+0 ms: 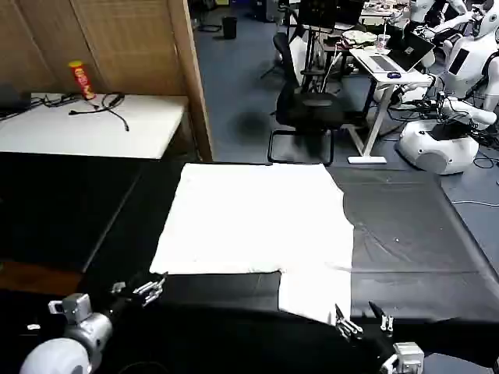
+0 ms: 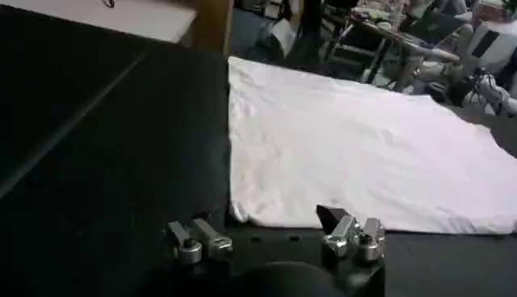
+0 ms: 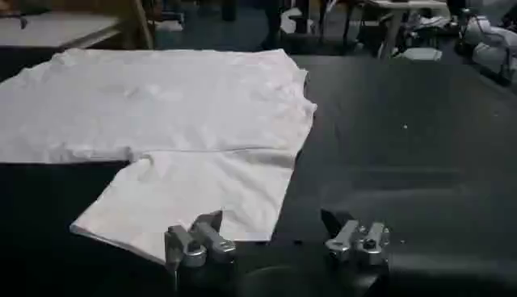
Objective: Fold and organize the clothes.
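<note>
T-shirt [image 1: 257, 222] lies flat on the tablecloth [image 1: 413, 234], ahead of both sets of jaws. Left gripper [image 1: 144, 290] sits just short of its near-left corner, right gripper [image 1: 362, 321] just off the near sleeve edge (neither touches it). Chair [image 1: 308, 109] stands beyond the table.

The white T-shirt [image 1: 253, 222] lies flat on the black-covered table [image 1: 413, 241], spread out with its plain side up and only light wrinkles across the cloth. Its body forms a broad rectangle. One short sleeve [image 3: 190, 198] sticks out from the near edge on the robot's right, lying flat toward the table's front.
</note>
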`<action>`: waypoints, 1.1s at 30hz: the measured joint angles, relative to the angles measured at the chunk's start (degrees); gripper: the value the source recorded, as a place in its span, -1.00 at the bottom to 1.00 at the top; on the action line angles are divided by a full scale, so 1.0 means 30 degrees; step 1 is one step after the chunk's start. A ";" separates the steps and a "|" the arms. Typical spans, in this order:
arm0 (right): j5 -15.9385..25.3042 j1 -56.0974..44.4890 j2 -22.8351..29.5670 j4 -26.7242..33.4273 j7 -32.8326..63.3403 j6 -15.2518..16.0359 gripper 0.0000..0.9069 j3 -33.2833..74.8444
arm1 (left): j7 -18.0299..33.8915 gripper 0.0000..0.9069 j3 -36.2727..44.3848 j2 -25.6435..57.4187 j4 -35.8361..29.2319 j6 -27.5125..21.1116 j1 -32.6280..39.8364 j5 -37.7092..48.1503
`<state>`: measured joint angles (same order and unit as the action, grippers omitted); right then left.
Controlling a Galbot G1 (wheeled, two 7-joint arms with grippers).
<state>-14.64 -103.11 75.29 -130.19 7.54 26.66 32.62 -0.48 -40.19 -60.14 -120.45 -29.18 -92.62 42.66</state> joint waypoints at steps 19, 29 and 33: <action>0.0174 0.0460 0.0422 0.1024 0.0192 -0.0049 -0.83 -0.0464 | 0.0328 -1.00 0.0599 -0.0520 0.1882 0.0007 0.1293 -0.0788; 0.0141 -0.0458 0.0656 -0.0247 0.0974 0.0157 -1.00 -0.0640 | 0.0209 -1.00 0.0675 -0.0646 0.1513 -0.0130 0.1068 -0.0803; 0.0144 -0.1637 0.0766 -0.1530 0.1675 0.0483 -1.00 -0.0597 | 0.0361 -1.00 0.0456 -0.0657 0.1062 -0.0137 0.0695 -0.0871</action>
<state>-14.20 -108.02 77.59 -134.78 12.57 28.10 30.83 0.61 -38.82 -62.11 -117.26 -29.59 -90.54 40.04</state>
